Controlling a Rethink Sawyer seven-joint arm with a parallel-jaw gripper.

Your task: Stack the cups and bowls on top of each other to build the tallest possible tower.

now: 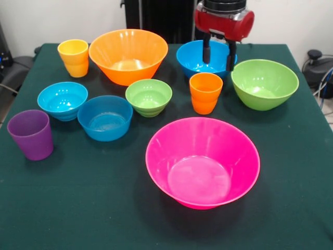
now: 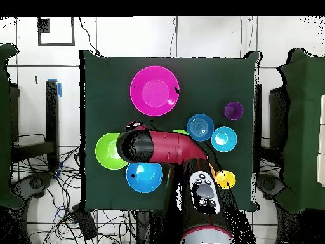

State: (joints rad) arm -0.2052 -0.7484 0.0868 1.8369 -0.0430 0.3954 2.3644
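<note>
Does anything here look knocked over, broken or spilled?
Nothing stands out. All the cups and bowls stand upright and apart on the green table, none stacked yet. The gripper hangs open above the orange cup, in front of the medium blue bowl.

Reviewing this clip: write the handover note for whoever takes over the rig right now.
Gripper: open, empty, hanging above the orange cup, in front of the medium blue bowl.
All ten pieces stand apart on the table; large pink bowl nearest the front camera, large orange bowl toward the robot's side.
Done: nothing stacked.
Left: the whole tower.
</note>
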